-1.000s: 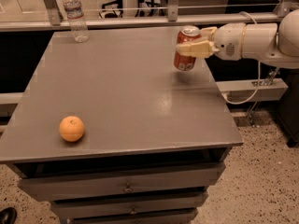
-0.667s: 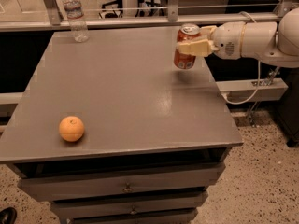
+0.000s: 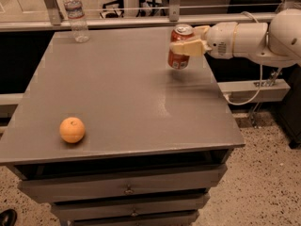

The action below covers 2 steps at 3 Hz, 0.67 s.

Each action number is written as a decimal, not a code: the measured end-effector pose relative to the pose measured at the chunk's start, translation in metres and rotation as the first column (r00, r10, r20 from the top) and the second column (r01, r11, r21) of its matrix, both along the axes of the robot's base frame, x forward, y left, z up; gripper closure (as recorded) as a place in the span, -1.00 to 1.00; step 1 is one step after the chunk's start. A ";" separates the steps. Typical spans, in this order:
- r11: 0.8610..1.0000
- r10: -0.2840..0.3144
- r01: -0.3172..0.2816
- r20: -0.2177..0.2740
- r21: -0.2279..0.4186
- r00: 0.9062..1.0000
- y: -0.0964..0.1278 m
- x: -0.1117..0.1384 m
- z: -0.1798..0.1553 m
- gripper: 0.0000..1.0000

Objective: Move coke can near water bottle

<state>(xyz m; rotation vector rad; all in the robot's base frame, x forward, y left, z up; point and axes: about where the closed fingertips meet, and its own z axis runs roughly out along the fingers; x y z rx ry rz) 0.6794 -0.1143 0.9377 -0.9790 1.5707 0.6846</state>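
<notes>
The coke can (image 3: 178, 59), red-orange with a silver top, hangs upright just above the grey table (image 3: 127, 93) near its far right edge. My gripper (image 3: 184, 45) comes in from the right on a white arm and is shut on the can, with a cream finger (image 3: 187, 48) across its upper front. The water bottle (image 3: 75, 15), clear with a white cap and pale label, stands upright at the table's far left corner, well to the left of the can.
A round orange fruit (image 3: 72, 129) lies near the front left of the table. Drawers (image 3: 127, 189) run below the front edge. A rail (image 3: 141, 22) and window frame run behind the table. The arm's cable (image 3: 254, 93) hangs at the right.
The can, held in my gripper, has moved a little to the left. The bottle and the orange have not moved.
</notes>
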 end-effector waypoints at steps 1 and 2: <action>1.000 0.006 -0.007 0.043 0.028 0.999 0.032 0.043 -0.006 1.00; 1.000 0.017 -0.018 0.085 0.005 0.996 0.096 0.105 -0.001 1.00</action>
